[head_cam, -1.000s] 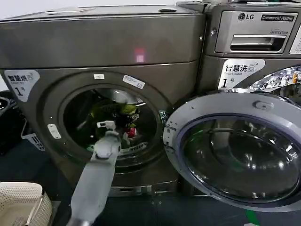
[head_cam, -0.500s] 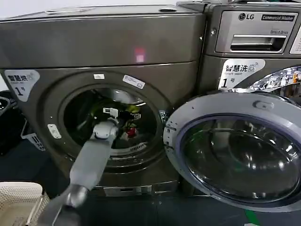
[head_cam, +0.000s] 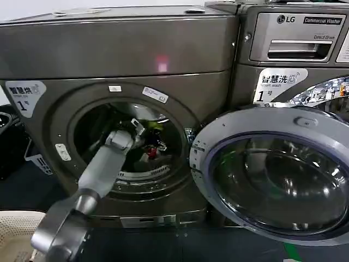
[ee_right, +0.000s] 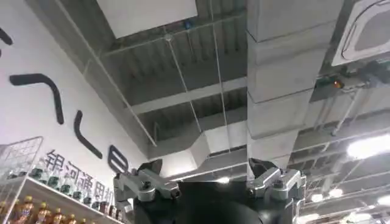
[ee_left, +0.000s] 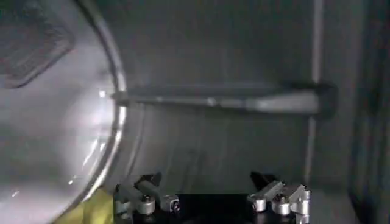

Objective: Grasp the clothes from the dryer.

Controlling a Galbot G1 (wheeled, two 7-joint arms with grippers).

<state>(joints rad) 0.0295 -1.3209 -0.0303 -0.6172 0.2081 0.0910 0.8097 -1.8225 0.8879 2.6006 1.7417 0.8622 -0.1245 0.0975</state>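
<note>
Lime-green clothes (head_cam: pixel 151 126) lie low in the dryer (head_cam: pixel 117 76) drum. My left gripper (ee_left: pixel 210 204) is inside, fingers (ee_left: pixel 146 201) spread above them. I'd dip lower before closing. The right gripper (ee_right: pixel 210 185) points at the ceiling, fingers apart.

Head camera fronts dryer (head_cam: pixel 117 76), left wrist inside drum — right wrist ceilingward

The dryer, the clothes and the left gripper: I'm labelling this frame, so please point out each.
dryer (head_cam: pixel 109 49), head view: its bare front panel above the porthole.
clothes (head_cam: pixel 152 126), head view: lime-green fabric deep inside the drum.
left gripper (head_cam: pixel 139 129), head view: between its fingertips, inside the porthole.
</note>
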